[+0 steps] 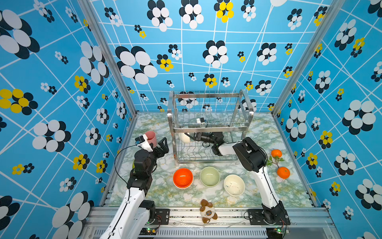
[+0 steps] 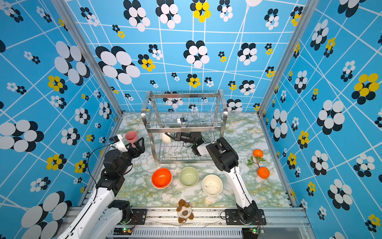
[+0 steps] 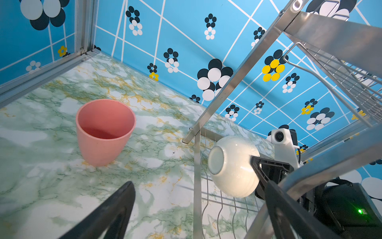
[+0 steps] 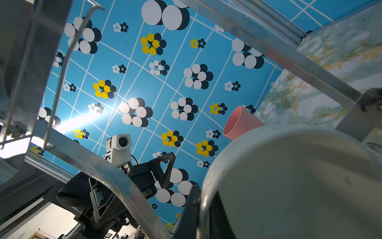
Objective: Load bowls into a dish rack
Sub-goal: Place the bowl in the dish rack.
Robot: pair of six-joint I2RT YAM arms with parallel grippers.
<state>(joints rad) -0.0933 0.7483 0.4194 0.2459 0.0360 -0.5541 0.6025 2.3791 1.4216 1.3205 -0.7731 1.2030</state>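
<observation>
1. The right end effector pinches a cream-white bowl, tipped on edge, inside the lower tier of the dish rack.
2. The left end effector is spread wide and empty, just beside the pink cup.

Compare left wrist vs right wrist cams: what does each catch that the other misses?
Left wrist only: the cream-white bowl's outside and foot, and the lower-tier prongs. Right wrist only: the bowl's inside. Both: the two pincers, the bowl, the pink cup, the dish rack and the marble tabletop.
</observation>
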